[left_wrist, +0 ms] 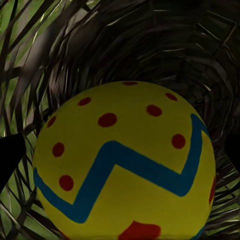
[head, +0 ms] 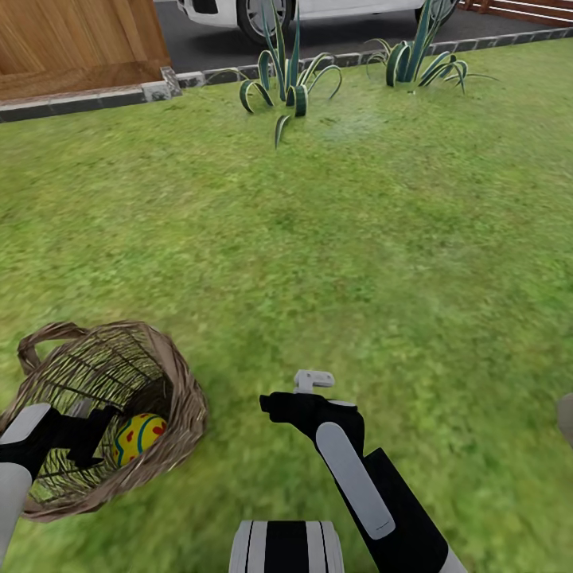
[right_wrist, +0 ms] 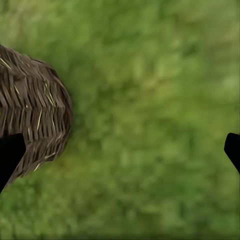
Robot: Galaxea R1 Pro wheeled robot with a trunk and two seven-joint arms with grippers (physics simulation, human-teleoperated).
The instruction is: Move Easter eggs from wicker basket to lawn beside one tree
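Black arms with pale grey oval panels; white sleeves; black-and-white striped trunk point(head: 286, 547).

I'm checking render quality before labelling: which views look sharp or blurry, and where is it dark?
Head view: grass of the green lawn is fairly crisp, softening near the lower edge. Left wrist view: the yellow egg with blue zigzag and red dots is close and dimly lit, with the twig interior of the brown wicker basket shadowed. Right wrist view: grass is smeared and soft.
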